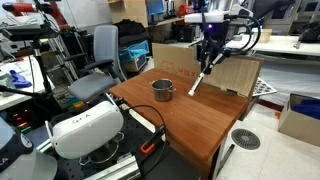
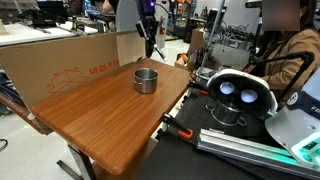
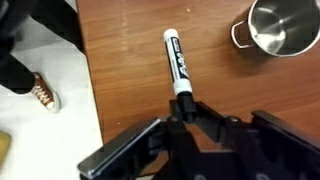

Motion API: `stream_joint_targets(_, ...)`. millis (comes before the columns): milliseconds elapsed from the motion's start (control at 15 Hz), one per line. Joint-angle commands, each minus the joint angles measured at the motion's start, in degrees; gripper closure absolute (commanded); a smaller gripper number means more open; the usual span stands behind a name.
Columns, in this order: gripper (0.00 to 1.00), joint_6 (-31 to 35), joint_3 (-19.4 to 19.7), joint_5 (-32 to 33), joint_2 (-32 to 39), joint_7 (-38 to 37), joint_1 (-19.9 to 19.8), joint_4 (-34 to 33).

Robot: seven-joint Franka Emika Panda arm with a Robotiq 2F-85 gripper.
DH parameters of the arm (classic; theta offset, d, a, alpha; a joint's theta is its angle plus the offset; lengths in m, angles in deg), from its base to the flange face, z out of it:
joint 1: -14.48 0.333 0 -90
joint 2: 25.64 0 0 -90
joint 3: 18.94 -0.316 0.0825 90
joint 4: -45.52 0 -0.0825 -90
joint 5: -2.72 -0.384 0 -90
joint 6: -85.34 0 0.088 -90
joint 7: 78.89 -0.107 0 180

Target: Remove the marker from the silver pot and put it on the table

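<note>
The claw [image 3: 186, 106] has the marker [image 3: 177, 62] pinched tight. The wrist view shows it plainly: jaws closed on the marker's near end, and the whitish body with its black label sticking out ahead over the reddish wood of the bench [image 3: 130, 40]. So the marker is out of the silver pot [image 3: 284, 24], which sits apart from it at the frame's upper corner, shiny rim and one small side handle in sight. An edge of the bench runs close alongside the marker. Beyond that edge lie pale floor [image 3: 50, 130] and a brown shoe [image 3: 43, 94].

Over to an exterior view. The claw [image 1: 204, 64] hangs above the bench [image 1: 190, 125] near its far edge, and the marker [image 1: 198, 82] slants down from it with its low tip a little way above the wood. The silver pot [image 1: 163, 89] stands upright near it, further in along that same far side. A cardboard sheet [image 1: 232, 72] stands behind the far edge.

From the opposite angle, the claw [image 2: 151, 40] is up over the far end of the bench [image 2: 100, 115] and the silver pot [image 2: 146, 80] stands upright below and in front of it. The cardboard sheet [image 2: 75, 62] with its red print lines the long edge. The marker is small but can be picked out here.
</note>
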Motion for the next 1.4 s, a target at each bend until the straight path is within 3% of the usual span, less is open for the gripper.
stream_joint_targets(0, 0.94, -1.3, -0.3, 0.0, 3.5, 0.1, -1.1, -3.3)
stream_joint_targets(1333, 0.94, -3.2, 2.2, 0.2, 15.4, -1.8, -4.8, -15.0)
